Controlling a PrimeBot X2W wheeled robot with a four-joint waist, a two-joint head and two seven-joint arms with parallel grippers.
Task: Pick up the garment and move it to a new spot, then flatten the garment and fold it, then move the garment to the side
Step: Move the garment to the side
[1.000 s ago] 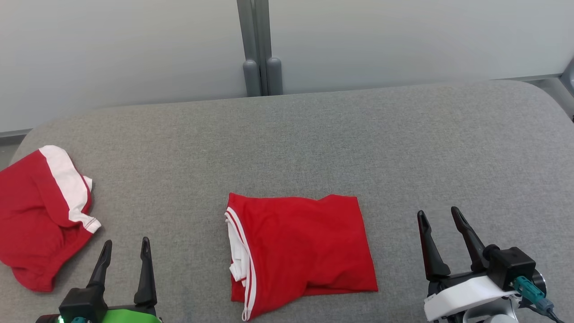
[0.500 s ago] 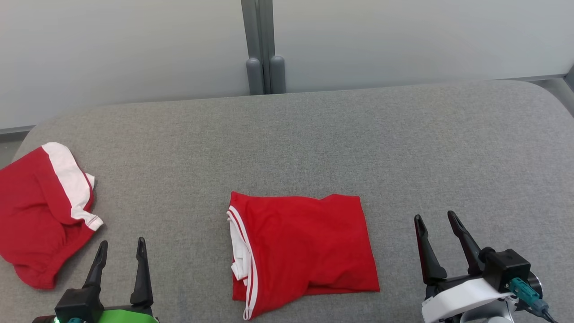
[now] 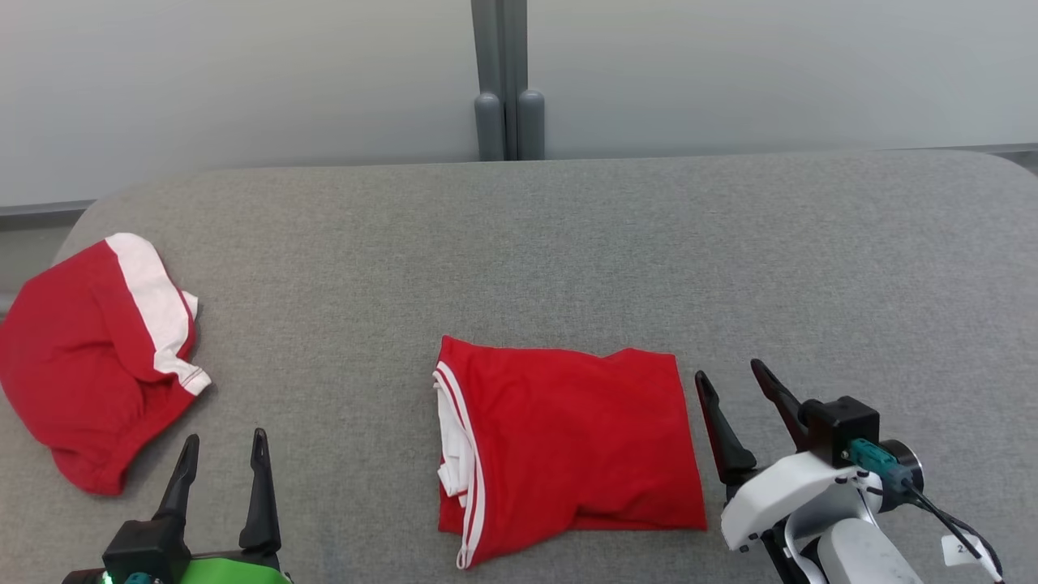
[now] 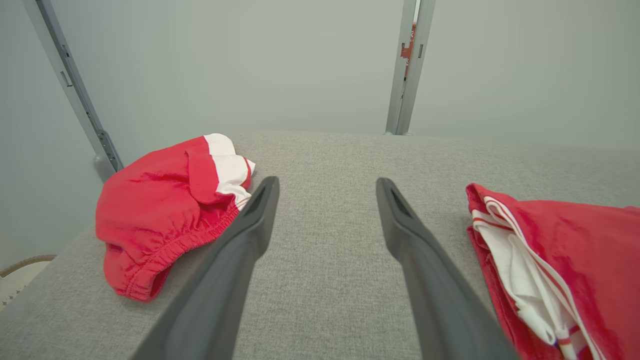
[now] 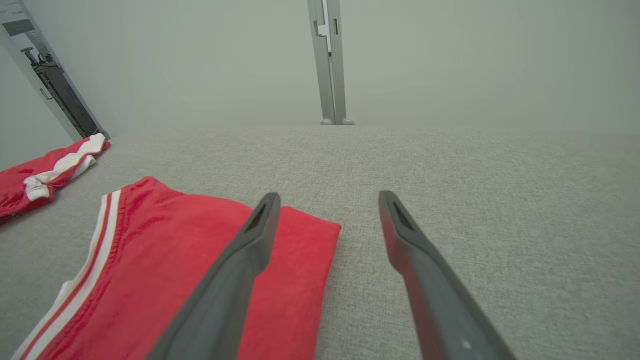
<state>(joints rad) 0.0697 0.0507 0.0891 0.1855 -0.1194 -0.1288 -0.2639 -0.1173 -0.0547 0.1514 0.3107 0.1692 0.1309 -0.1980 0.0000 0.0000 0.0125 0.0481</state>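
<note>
My left gripper (image 3: 225, 435) and right gripper (image 3: 727, 370) are released; the right sits just beside the folded red garment (image 3: 568, 438) — a one-layer pinch could undo the fold.

A grey fabric table (image 3: 568, 243) bears a folded red garment (image 3: 576, 446) and, leftward, a red-and-white cloth (image 3: 81, 381).

Garment (image 3: 576, 438) matt soft cloth, table (image 3: 568, 243) w/ rough woven fabric, post (image 3: 499, 73) smooth metal
</note>
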